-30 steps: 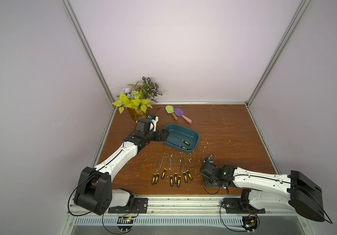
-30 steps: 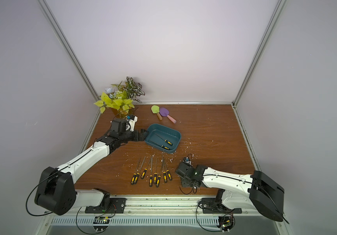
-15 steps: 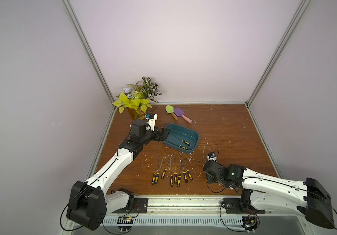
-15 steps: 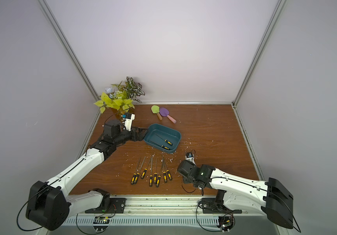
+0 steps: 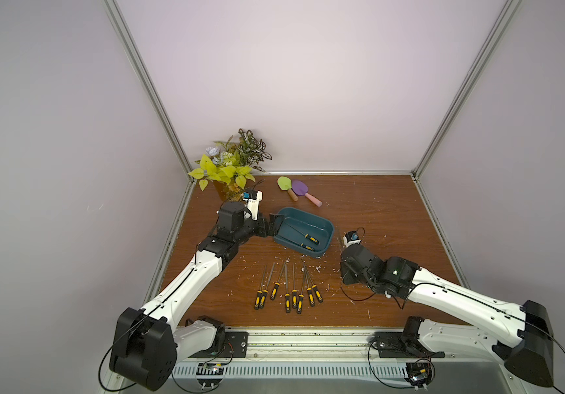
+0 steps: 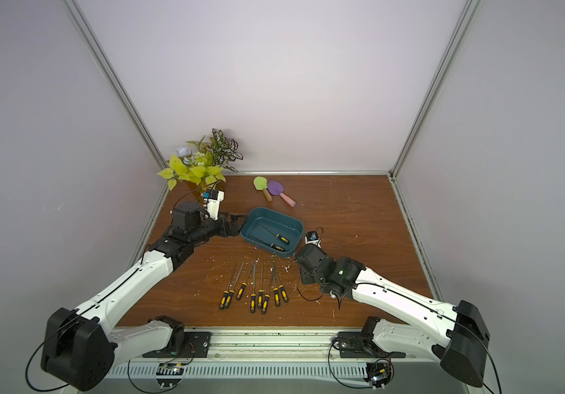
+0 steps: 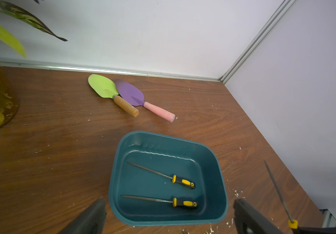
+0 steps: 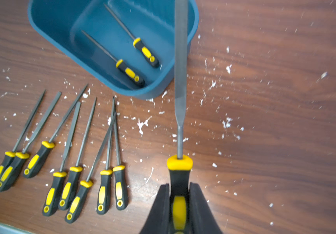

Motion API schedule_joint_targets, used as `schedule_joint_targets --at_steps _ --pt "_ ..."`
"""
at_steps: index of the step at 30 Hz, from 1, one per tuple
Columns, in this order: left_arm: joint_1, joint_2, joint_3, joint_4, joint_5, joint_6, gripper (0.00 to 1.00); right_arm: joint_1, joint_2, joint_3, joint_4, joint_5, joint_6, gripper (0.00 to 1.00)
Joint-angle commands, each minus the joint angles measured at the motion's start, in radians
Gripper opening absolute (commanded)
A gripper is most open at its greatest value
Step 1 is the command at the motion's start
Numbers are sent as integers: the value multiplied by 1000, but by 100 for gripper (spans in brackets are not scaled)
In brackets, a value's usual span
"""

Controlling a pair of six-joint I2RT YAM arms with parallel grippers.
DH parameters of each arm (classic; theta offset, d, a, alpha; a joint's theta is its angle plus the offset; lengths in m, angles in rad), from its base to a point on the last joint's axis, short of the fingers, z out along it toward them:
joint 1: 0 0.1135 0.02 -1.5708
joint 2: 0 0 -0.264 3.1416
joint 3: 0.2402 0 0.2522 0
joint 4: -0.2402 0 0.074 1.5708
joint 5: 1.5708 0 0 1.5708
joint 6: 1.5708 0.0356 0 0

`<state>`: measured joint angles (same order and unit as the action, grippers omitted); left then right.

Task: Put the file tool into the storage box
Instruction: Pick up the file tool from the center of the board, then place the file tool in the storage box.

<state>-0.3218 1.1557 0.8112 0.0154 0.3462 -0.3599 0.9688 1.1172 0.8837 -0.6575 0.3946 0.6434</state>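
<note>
Right gripper (image 8: 179,189), clamped on the handle of a file (image 8: 180,81), hangs near the storage box (image 8: 47,24), at its four o'clock.

both top views look down from high; both wrist views, close, share the storage box (image 7: 163,143).

No legible text, label, brand, number or sign on anything in view.
</note>
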Motion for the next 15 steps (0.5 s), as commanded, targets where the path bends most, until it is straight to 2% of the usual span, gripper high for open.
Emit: schedule_joint_targets --at_steps 1,3,9,12,15 --pt "-10 -38 7 -19 -92 30 99 -32 39 78 13 -7 -142 1" --pt "-10 -28 34 -18 -134 5 100 -50 74 129 30 -29 -207 1" --pt "-10 159 238 -121 -88 -15 100 -112 213 249 138 -73 -414 0" --pt "1 195 213 -93 -86 -22 100 -164 283 288 204 -187 -519 0" --pt "30 200 127 -35 -60 -42 100 -169 351 327 258 -237 -615 0"
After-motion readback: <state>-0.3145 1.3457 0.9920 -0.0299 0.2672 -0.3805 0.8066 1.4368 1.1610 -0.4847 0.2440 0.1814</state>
